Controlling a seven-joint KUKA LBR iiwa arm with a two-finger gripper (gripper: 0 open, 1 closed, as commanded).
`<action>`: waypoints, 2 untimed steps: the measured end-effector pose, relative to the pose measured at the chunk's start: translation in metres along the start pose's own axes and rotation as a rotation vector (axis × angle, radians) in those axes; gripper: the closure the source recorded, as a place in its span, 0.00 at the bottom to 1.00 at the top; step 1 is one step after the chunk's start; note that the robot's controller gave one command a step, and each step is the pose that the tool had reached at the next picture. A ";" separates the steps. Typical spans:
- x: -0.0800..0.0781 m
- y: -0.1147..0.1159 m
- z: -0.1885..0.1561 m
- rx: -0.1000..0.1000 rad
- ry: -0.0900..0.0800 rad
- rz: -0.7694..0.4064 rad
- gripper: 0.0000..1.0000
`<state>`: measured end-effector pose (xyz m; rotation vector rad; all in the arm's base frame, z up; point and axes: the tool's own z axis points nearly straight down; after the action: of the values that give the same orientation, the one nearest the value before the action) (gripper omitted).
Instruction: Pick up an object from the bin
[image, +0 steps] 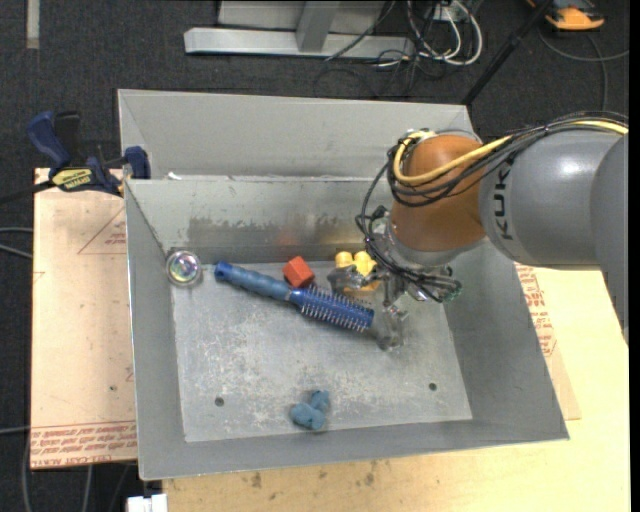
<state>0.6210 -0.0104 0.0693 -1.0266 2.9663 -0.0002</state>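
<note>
Right, gripper (392, 330) sits low at centre right of the bin (300, 375), just beside the bristle end of the blue hairbrush (300, 297) lying diagonally across the middle. Can't tell if the gripper is open or closed, too small and dark. Yellow thing (355, 262) is partly hidden by the gripper's mount and cables, shape unclear. Red block (297, 271) just beside the brush. Shiny ball (183, 266) far left, blue lump (311, 411) at lower centre.

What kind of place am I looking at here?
Probably a robotics lab: a KUKA arm reaches into a grey metal bin holding a blue brush, with loose cables on dark carpet behind.
</note>
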 end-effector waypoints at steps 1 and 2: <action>-0.028 0.023 -0.001 -0.001 -0.004 0.029 0.00; -0.027 0.021 -0.001 -0.001 -0.002 0.033 1.00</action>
<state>0.6289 0.0232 0.0704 -0.9765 2.9814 0.0026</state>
